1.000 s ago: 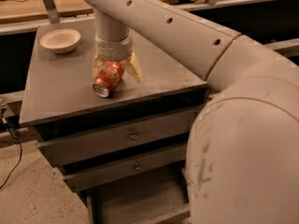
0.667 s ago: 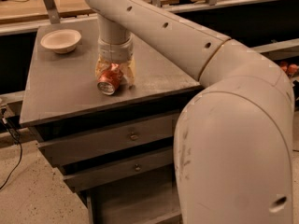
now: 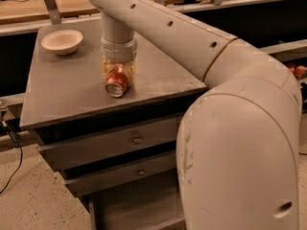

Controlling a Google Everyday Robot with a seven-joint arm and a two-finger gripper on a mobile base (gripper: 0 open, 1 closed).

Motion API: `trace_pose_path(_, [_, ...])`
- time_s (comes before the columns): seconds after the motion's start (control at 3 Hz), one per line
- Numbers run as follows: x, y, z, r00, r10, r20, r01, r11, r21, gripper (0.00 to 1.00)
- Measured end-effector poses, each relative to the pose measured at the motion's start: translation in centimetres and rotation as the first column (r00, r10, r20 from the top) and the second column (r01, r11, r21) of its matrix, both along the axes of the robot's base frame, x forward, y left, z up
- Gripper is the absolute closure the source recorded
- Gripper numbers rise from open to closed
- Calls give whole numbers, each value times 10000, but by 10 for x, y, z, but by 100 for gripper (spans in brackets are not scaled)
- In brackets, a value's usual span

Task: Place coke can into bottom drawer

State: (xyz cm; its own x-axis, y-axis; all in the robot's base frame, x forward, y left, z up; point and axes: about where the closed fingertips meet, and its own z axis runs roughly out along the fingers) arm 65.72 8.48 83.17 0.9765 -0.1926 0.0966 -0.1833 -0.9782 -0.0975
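Note:
The coke can [image 3: 116, 84] lies on its side on the grey cabinet's top [image 3: 62, 90], silver end facing me. My gripper [image 3: 118, 77] points straight down over it, with one yellowish finger [image 3: 106, 70] on each side, closed against the can. The can still rests on the top. The bottom drawer [image 3: 136, 207] stands pulled out at the foot of the cabinet, and its inside shows nothing in it. My arm hides the drawer's right part.
A cream bowl [image 3: 62, 40] stands at the back left of the cabinet top. Two shallower knobbed drawers [image 3: 137, 139] [image 3: 140, 171] sit slightly open above the bottom one. My bulky arm [image 3: 240, 147] fills the right side. A black cable [image 3: 13, 171] lies on the floor at left.
The gripper has come down over the can and its fingers have narrowed from wide apart to tight on the can's sides. The can has turned, its silver end swinging to the right.

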Motion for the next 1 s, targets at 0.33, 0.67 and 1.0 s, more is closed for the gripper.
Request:
trace_pose_path(0.33, [-6,4,8,9991,-35,424,22,9995,309,100])
trace_pose_path(0.67, [-27,-1,26,9957,-1,928,-96,9946,1034,100])
trace_pose_path(1.0, [-80,-44,43,9841,-1263,1246,989,9735,2061,100])
